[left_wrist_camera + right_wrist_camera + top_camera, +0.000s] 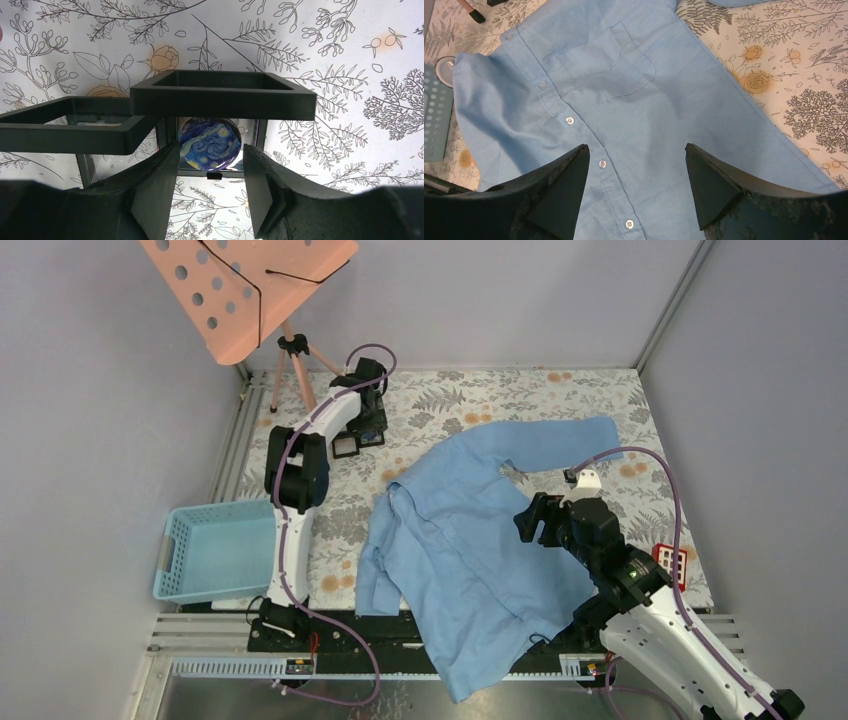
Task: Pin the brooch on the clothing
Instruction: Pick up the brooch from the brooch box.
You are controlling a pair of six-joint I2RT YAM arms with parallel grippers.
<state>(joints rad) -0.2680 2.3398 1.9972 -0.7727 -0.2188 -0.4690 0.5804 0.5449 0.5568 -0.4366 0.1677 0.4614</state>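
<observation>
Floral tablecloth: left hand parted before brooch; right hand wide over shirt.

Pale grey walls close in the desk on three sides, under even, soft light. A cream cloth printed with grey ferns and orange flowers covers the desk and spreads beneath and beyond the left fingers. Aluminium rails edge it. Beyond those fingers stands a salmon perforated music stand; a light blue basket sits well to their left.

Light blue shirt spread front up; round blue-swirl brooch apart.
</observation>
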